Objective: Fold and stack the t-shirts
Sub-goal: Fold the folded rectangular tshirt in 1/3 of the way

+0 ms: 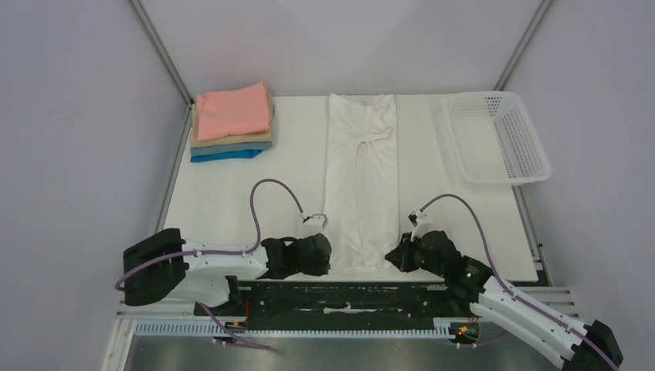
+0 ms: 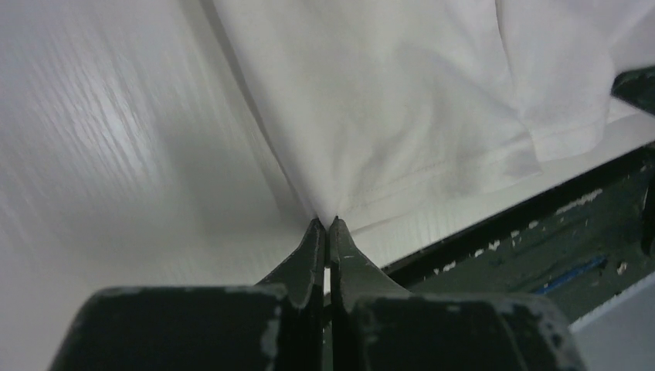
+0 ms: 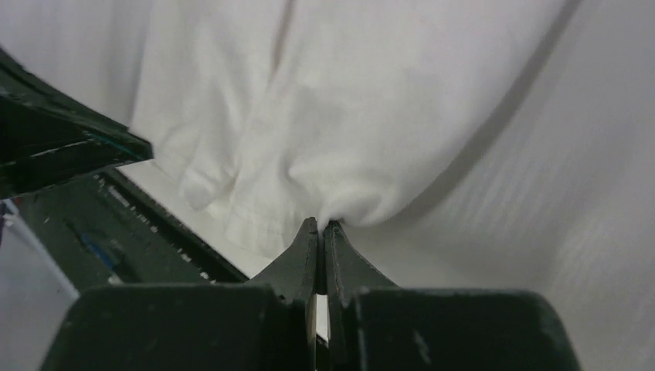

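Note:
A white t-shirt [image 1: 361,178] lies folded into a long narrow strip down the middle of the table, its hem at the near edge. My left gripper [image 1: 328,255] is shut on the near left corner of the white t-shirt [image 2: 402,100], the cloth pinched at its fingertips [image 2: 330,224]. My right gripper [image 1: 394,255] is shut on the near right corner of the white t-shirt [image 3: 371,100], the cloth bunched at its tips [image 3: 321,224]. A stack of folded t-shirts [image 1: 232,124] sits at the far left: salmon pink on top, then tan, grey-blue and bright blue.
A white plastic mesh basket [image 1: 498,135] stands at the far right. The table's near edge and the dark rail [image 1: 347,297] lie just on the near side of both grippers. Metal frame posts [image 1: 162,54] rise at the far corners.

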Available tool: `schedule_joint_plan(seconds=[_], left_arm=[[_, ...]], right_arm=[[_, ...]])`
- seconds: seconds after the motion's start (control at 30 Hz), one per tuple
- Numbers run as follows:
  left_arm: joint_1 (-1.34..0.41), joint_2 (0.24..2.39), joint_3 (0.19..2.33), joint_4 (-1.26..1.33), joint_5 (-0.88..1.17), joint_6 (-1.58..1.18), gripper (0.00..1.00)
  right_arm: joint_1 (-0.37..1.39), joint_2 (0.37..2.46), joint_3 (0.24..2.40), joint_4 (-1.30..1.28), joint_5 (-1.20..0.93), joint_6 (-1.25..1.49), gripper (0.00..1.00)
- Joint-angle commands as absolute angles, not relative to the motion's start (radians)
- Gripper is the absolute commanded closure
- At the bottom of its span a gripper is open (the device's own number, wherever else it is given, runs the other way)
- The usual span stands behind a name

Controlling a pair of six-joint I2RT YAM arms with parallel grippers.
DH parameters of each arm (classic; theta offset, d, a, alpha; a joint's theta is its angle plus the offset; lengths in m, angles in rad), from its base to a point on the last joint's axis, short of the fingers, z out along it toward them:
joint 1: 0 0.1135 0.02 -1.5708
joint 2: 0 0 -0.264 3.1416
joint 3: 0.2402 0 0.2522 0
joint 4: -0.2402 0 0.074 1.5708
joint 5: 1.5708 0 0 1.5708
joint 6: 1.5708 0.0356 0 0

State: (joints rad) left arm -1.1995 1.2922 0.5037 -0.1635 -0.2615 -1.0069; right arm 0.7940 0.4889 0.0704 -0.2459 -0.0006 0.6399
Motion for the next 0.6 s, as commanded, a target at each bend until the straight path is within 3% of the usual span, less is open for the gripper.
schedule_joint_plan(seconds=[0.0,0.17,0.37,0.57], left_arm=[[-1.303,1.232,0.478,-0.228,-0.279,-1.106,0.98],[-1.387,1.147,0.517,-0.335,-0.369,-1.136,0.98],[-1.401,1.102,0.505,-0.290,-0.412,-1.123,0.98],[-1.390,1.090,0.555,-0.242,-0.510,-1.047,0.98]], right_arm=[[0.799,0.352,0.022,-0.386,-0.214,0.640,1.00],[0.802,0.322,0.049,-0.479,-0.258,0.623,1.00],[0.802,0.331,0.113,-0.601,-0.126,0.618,1.00],[0.802,0.433,0.170,-0.506,-0.043,0.615,1.00]])
